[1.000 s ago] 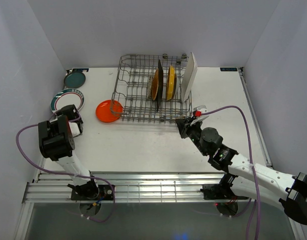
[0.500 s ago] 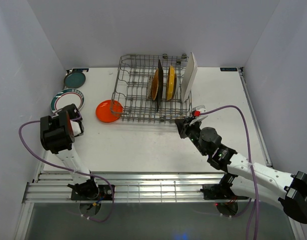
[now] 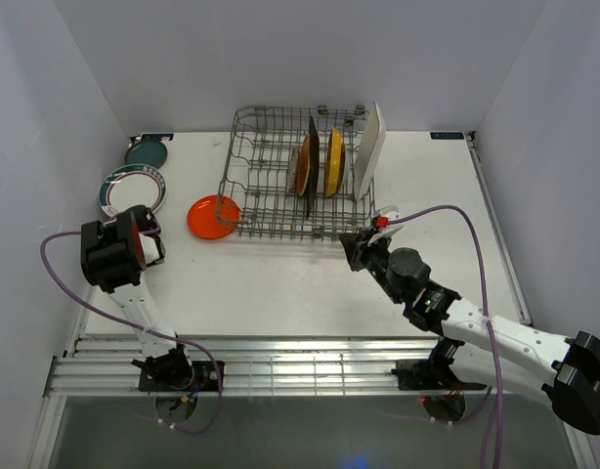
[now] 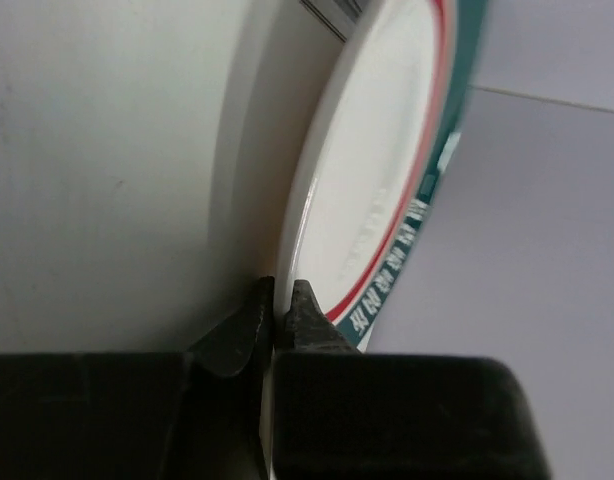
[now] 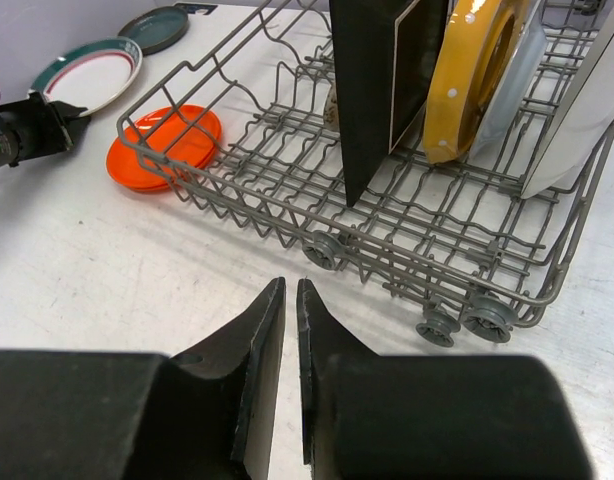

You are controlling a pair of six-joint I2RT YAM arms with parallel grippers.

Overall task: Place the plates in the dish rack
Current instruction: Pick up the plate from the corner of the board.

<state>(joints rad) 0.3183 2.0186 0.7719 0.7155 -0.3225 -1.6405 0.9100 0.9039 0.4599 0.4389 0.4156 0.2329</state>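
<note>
Your left end effector (image 4: pixel 280 310) pinches the near rim of the white round plate with a teal band (image 4: pixel 372 190), at the left edge of the counter (image 3: pixel 280 283); your right end effector (image 5: pixel 290 292) is closed and empty just near of the grey wire dish rack (image 5: pixel 237 195); an orange round plate (image 3: pixel 213 216) lies left of that rack.
</note>
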